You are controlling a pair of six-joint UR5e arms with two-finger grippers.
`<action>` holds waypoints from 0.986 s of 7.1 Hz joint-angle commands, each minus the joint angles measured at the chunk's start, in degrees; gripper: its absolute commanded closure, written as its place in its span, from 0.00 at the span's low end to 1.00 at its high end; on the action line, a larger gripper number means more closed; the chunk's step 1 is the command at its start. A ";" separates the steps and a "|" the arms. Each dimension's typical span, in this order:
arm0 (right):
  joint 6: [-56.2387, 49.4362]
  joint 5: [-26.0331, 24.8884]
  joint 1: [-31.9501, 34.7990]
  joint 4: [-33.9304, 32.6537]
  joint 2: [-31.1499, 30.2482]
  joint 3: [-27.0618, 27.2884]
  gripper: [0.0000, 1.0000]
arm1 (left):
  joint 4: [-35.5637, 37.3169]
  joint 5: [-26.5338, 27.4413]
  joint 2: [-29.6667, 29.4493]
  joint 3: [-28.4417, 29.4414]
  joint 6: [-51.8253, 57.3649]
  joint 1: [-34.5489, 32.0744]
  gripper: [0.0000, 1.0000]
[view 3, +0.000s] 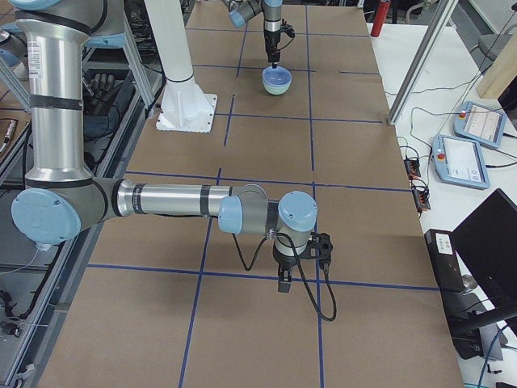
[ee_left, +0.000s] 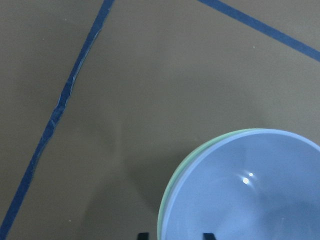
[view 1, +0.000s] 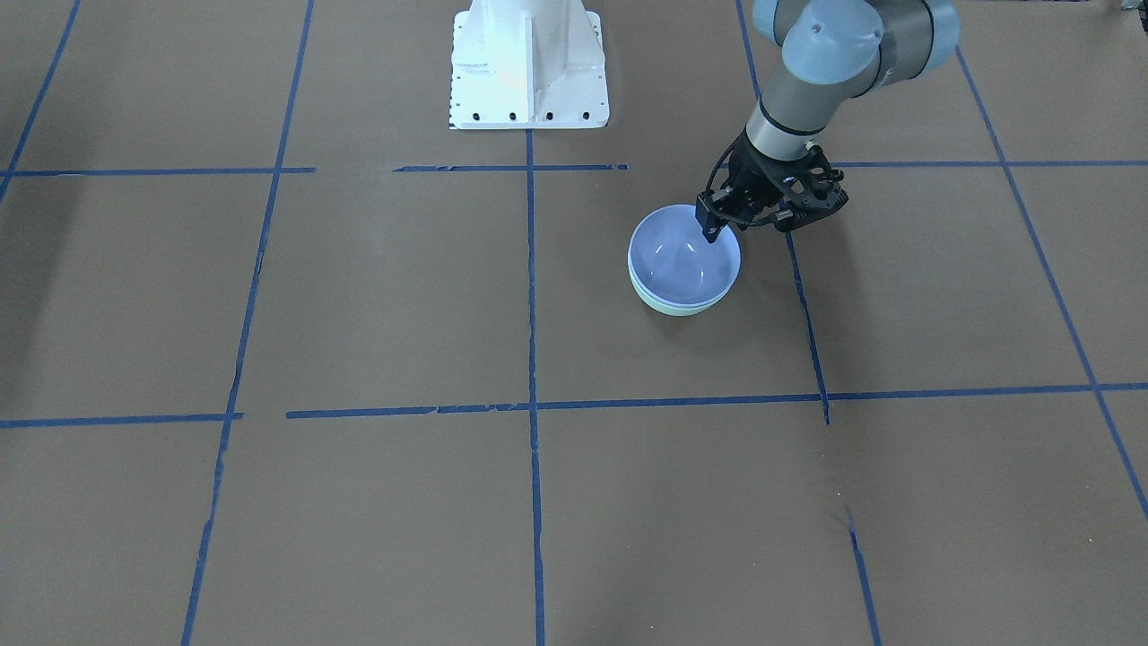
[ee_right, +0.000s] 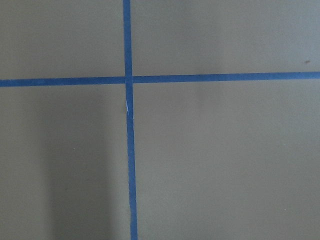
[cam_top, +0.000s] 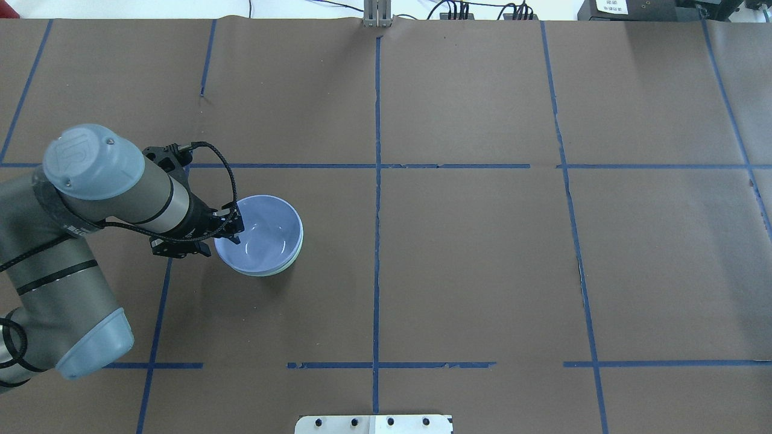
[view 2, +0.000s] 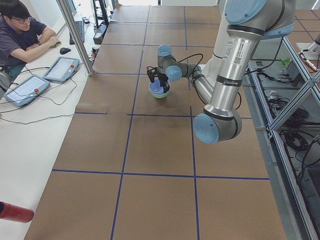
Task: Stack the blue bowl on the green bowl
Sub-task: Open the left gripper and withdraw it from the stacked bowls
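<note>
Bowl status: the blue bowl (cam_top: 260, 232) sits nested inside the green bowl (cam_top: 295, 258), both upright on the desk (cam_top: 482, 271). Only a thin pale green edge shows below and around the blue rim. In the overhead view the pair stands in the left half of the desk, in the middle row of squares marked by the blue tape (cam_top: 377, 241). It lies between the centre tape line and the next line toward the robot's left.

Left claw (cam_top: 233, 236): positioned at the bowl rim on the side nearest the left arm (cam_top: 90, 181), pointing down. In the left wrist view the two fingertips (ee_left: 142, 235) show at the bottom edge. One is outside the green wall and one is over the blue interior. The jaws stand apart, straddling the rim, with a visible gap on each side. In the front-facing view one finger reaches down inside the blue bowl.

Right claw (view 3: 284, 281): hangs high over the desk beside a tape line, well apart from the bowls. It shows only in the exterior right view, and its jaws are wide apart. The right wrist view shows only brown desk surface and a tape crossing.
</note>
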 commanded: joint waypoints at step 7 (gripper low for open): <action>-0.05 0.00 -0.03 0.00 0.04 0.00 0.00 | 1.02 -16.84 27.28 6.13 89.93 -46.48 0.00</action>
